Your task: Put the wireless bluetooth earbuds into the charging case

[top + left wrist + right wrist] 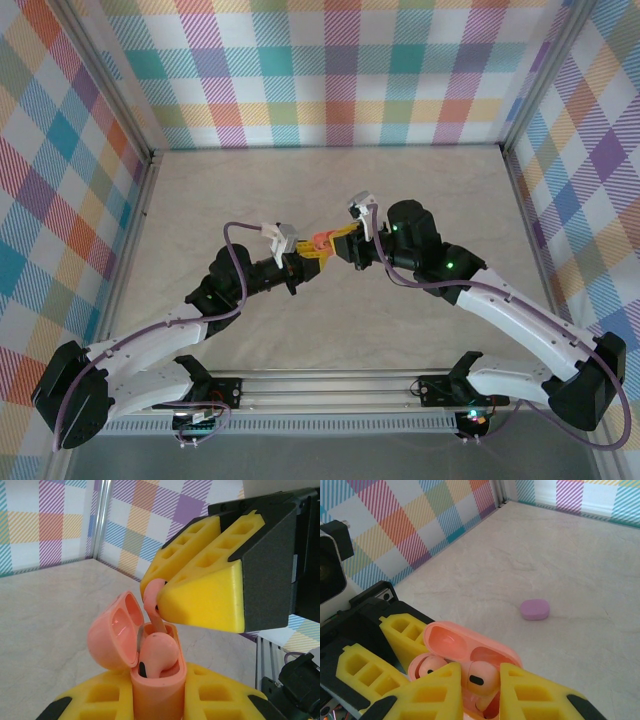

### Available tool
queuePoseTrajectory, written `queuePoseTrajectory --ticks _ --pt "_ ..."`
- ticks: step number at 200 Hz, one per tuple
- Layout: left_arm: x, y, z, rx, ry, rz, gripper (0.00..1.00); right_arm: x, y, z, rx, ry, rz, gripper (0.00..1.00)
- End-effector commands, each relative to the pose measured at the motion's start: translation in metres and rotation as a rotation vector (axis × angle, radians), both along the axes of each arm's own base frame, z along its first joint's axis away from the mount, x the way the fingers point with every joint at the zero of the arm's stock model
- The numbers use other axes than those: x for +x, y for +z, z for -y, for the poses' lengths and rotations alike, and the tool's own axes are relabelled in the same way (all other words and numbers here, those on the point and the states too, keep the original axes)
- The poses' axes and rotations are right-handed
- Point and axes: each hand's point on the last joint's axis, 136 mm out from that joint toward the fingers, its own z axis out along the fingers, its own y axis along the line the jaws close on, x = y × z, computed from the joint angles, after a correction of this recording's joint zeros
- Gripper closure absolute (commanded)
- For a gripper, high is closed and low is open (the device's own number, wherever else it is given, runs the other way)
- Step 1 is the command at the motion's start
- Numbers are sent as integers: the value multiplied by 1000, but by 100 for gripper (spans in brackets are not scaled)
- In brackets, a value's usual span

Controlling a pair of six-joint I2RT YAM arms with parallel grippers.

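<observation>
Left hand [157, 701] tight on open case [112, 635], one earbud [159, 652] inside; right hand [479, 677] tight on second earbud [151, 593].

Bright, even, diffuse light in all views, with only faint soft shadows on the table [330, 330]. There's a small glossy highlight inside the open lid of the salmon case [157, 695]. Wrist views go slightly soft at the near bottom edge; top view is sharp.

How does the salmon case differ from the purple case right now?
The salmon case has its lid open, with a seated earbud inside; the purple case is closed. The salmon case is clamped in the left hand; the purple case lies loose on the table. Both are small, rounded shells.
</observation>
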Motion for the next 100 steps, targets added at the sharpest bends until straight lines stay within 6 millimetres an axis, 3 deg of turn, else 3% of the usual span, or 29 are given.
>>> queuePoseTrajectory --ticks 1,48,100 --pt "-2 44 0 -97 1 86 100 -8 -13 -9 -15 65 -31 80" --pt "-2 51 0 -107 3 110 100 -18 -13 -12 -7 113 -61 79" --pt "-3 51 0 -104 0 110 100 -18 -12 9 -43 35 -33 80"
